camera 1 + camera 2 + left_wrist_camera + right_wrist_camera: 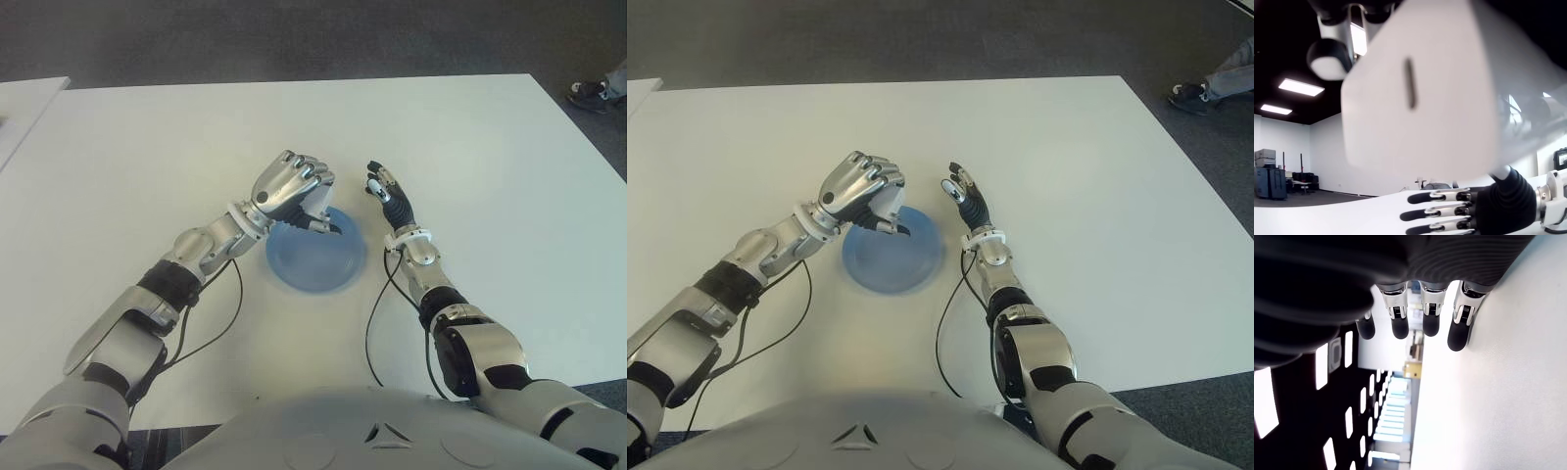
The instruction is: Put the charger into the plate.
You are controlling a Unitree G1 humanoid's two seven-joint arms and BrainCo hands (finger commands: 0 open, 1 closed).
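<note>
The left hand (292,186) is clenched round the white charger (1420,93) and poised above the far rim of the blue plate (318,262), apparently to drop it in, while the right hand (387,193), fingers straight and empty, shows just right of the plate.

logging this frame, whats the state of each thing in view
charger: white block, gripped in the left hand, not yet in the plate
left hand: fingers curled around the charger, over the plate's far rim
plate: blue, upright on the table, nothing in it
right hand: fingers extended, holding nothing, just right of the plate
table: white
</note>
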